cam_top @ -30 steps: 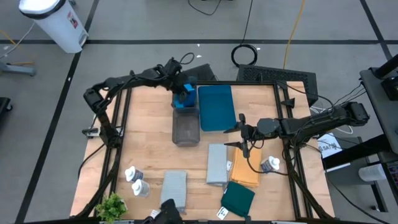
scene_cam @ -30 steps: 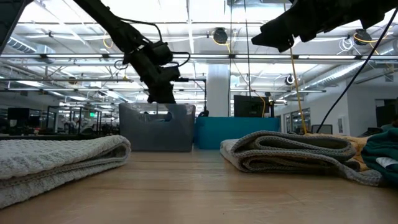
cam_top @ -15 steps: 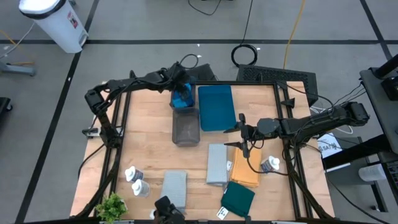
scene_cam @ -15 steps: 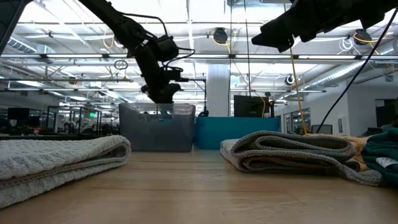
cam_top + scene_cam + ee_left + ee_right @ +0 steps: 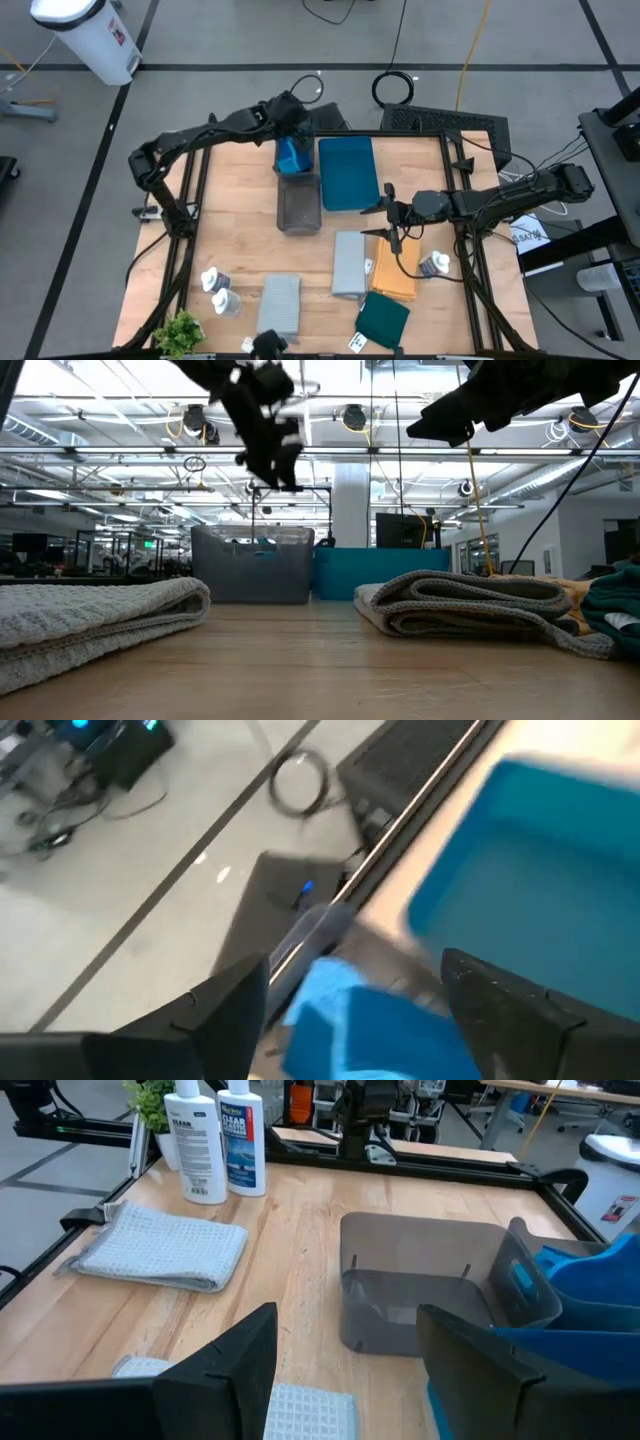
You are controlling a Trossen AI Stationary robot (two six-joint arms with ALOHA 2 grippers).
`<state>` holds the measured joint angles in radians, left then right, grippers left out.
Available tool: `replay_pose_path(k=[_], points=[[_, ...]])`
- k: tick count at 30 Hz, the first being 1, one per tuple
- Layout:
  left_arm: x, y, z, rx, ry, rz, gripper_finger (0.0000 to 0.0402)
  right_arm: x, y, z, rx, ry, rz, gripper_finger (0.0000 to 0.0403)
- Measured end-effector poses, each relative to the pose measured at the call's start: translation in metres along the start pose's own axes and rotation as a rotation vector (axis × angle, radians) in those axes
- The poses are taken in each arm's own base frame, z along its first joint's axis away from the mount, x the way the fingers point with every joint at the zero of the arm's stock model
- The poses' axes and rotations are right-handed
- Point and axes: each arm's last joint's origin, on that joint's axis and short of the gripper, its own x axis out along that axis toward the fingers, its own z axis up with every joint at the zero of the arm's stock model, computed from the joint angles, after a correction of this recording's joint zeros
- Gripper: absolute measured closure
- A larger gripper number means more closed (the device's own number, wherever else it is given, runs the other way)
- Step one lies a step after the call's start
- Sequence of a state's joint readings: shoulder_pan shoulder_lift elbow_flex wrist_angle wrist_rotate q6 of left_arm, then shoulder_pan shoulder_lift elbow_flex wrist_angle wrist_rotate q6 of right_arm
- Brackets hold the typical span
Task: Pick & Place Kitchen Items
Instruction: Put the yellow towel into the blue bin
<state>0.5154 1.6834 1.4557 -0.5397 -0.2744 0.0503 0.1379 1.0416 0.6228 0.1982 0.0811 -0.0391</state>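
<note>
Bright-blue plastic items sit piled in a separate grey bin behind the translucent grey rectangular tray [image 5: 298,208], right beside the teal rectangular tray [image 5: 347,172], and the left gripper [image 5: 290,112] hangs above that bin with its fingers spread apart and nothing between them. From its own wrist you look down past those parted fingers onto blue plastic [image 5: 350,1020] and teal tray [image 5: 540,890]. Out toward the middle, the right gripper [image 5: 392,218] hovers with its fingers wide and empty, just off the folded grey cloth [image 5: 348,263] and the orange cloth [image 5: 394,270]. Dark teal cloth [image 5: 383,320] lies at the near edge, another grey cloth [image 5: 279,303] to the left, two white bottles with blue marks [image 5: 219,291] near the leafy green plant [image 5: 180,330], one more bottle [image 5: 436,264] on the right.
</note>
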Motion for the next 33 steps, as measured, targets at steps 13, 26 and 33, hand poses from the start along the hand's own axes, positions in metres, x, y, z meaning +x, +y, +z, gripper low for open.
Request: replay_pose_path(k=[13, 26, 33], points=[[-0.164, -0.011, -0.007, 0.04, -0.297, -0.402, 0.0096, -0.002, 0.0, 0.0, 0.034, 0.003, 0.005, 0.019], [-0.196, -0.008, -0.135, 0.003, -0.486, -0.477, 0.0093, -0.005, 0.0, 0.003, 0.104, -0.017, 0.009, 0.019], [-0.177, -0.003, -0.203, -0.061, -0.651, -0.409, 0.0093, -0.005, 0.0, 0.003, 0.101, -0.018, 0.009, 0.019]])
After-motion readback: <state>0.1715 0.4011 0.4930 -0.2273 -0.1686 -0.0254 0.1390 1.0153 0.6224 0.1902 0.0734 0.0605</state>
